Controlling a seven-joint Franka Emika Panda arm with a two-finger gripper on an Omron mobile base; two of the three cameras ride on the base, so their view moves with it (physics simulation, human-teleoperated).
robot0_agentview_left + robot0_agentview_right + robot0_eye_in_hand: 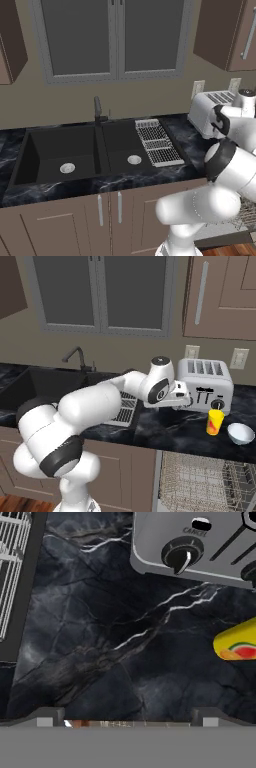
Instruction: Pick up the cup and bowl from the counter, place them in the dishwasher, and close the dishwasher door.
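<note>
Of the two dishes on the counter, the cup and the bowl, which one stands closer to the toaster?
The yellow cup: it stands right in front of the toaster, below its knob. The white bowl lies further right, nearer the counter edge.

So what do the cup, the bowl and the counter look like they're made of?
The cup looks like glossy plastic: flat bright yellow with a red and green printed mark, though glazed ceramic is possible. The bowl looks like glazed ceramic or smooth plastic: plain white with soft shading. The counter looks like polished stone: black with white marble veins.
</note>
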